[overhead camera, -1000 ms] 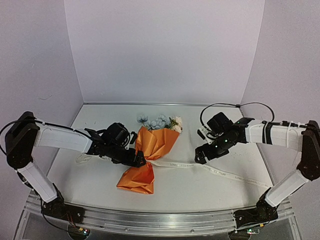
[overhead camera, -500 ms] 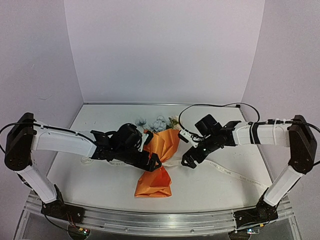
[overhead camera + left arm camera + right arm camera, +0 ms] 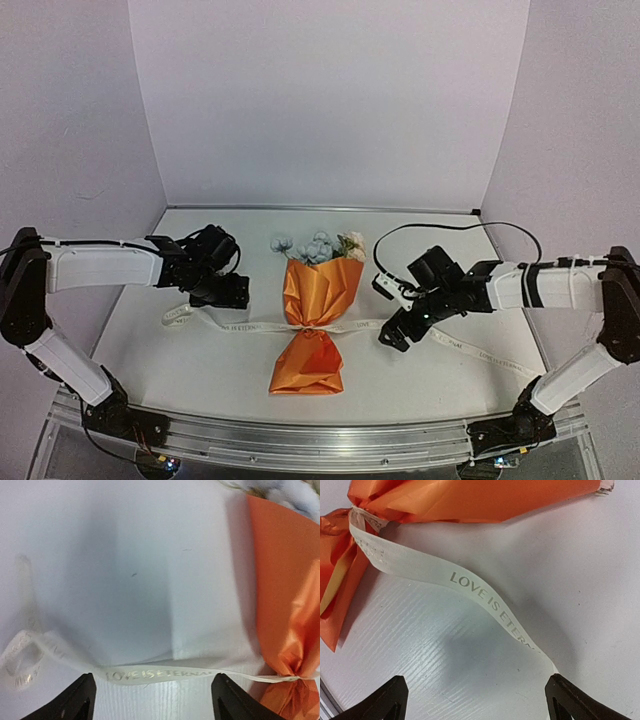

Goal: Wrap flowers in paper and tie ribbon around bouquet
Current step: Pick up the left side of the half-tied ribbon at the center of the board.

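Looking across the pale white surface point(image 3: 450, 250), the biggest worry is the bouquet of glossy orange paper point(image 3: 318, 300). It lies loose in the middle, blooms toward the back wall and flared tail toward the arms. Nothing pins it, so I'd judge that a tug from one side alone would drag or spin it rather than tighten anything. Next comes the long cream-white fabric ribbon point(image 3: 245, 328), printed with lettering, which meets the pinched waist of the paper and trails out flat on both sides, its left end curled in a small loop. Whether it is wound fully round or knotted I cannot tell. If it is only laid there, a pull could slide it toward the tail and let the paper spring open. The left tool point(image 3: 232, 292) hovers near the left trail with its fingers apart and nothing between them. The right tool point(image 3: 392, 335) hangs just beside the right trail, fingers wide apart and equally empty. Because the ribbon hugs the surface, either tool closing from above could scrape past it or nip only an edge. Smallest, the pale blue and cream artificial flowers point(image 3: 318, 245) poke from the far end, and a sharp yank might slip their stems out of the wrap.
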Robot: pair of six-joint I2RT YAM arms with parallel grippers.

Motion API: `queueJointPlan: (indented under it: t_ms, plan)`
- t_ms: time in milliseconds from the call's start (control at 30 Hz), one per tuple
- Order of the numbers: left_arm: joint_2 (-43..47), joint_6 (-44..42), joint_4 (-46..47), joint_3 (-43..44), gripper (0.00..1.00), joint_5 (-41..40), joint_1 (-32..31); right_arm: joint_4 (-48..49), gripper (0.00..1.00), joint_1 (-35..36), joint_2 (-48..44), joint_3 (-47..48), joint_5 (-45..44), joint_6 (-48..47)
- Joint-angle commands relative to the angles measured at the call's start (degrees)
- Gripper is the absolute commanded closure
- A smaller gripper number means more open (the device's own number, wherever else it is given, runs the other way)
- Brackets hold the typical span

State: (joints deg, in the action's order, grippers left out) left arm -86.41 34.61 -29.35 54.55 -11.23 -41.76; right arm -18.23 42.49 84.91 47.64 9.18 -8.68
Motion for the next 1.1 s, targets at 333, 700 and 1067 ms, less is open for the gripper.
queueJointPlan:
  t_ms: [333,700,1067]
  plan:
    - [-1.7,22.2,-5.4,-5.7,0.40,-5.0,0.5,3.4,0.02,0.3,-6.6,-5.6,-3.0,3.3]
    - [-8.3,22.3,2.4,-6.4,0.50,-5.8,2.1,4.3,0.02,0.3,-6.1,-5.1,-2.0,5.7]
    - [-2.8,10.5,7.0,-5.3,1.00,2.9,2.1,3.3,0.02,1.7,-6.8,-2.7,-0.4,8.0]
